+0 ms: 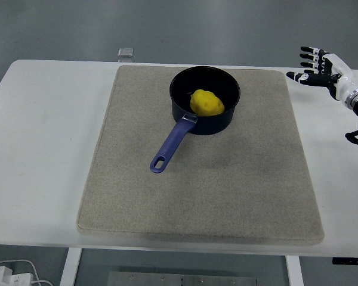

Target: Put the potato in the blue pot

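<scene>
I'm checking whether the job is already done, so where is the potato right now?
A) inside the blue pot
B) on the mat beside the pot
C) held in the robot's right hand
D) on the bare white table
A: the yellow potato lies inside the blue pot on the mat, while the right hand, fingers spread, holds nothing at the table's right edge.

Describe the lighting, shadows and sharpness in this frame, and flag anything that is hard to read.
Head view: soft, even overhead light, no harsh glare on the white table. The blue pot casts only a faint shadow on the beige mat, and its dark interior hides detail around the potato, which stays crisp. The right hand, fingers spread, is sharp but cut off at the right edge.
</scene>
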